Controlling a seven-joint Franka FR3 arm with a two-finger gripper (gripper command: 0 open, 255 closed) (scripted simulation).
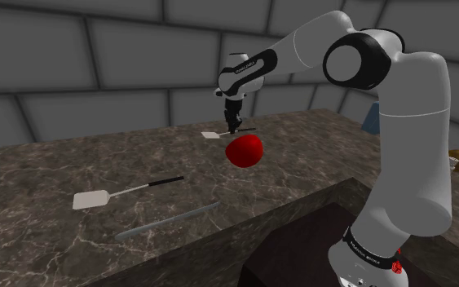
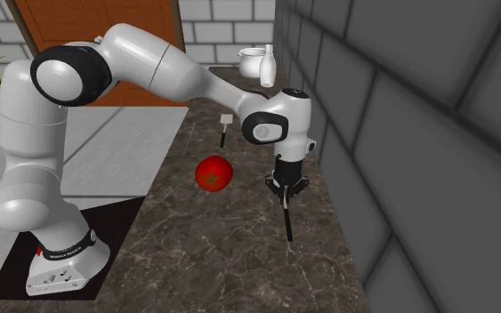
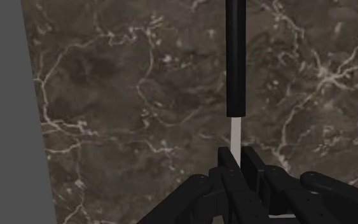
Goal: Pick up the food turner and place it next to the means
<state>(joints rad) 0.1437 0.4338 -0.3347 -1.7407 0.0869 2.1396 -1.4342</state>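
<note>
- The white arm reaches from its stand out over the dark marble worktop (image 1: 325, 167), with the wrist turned straight down close to the grey block wall (image 1: 97, 49).
- The tool (image 1: 234, 124) (image 2: 286, 191) (image 3: 238, 153) has its fingers nearly together, clasping the pale shank of the food turner (image 1: 212, 134) (image 2: 287, 222) (image 3: 234, 57). Its black handle runs straight out from the fingers.
- I cannot tell whether the turner is clear of the worktop.
- There is white lettering on the forearm and on the base band, too small to read.
- A red tomato (image 1: 244, 151) (image 2: 214, 173) sits near the tool, on the side away from the wall.
- A second turner (image 1: 93, 198) (image 2: 225, 132) lies well apart, with a thin grey rod (image 1: 166, 222) near it.
- White jugs (image 2: 259, 62) stand at the worktop's far end.
</note>
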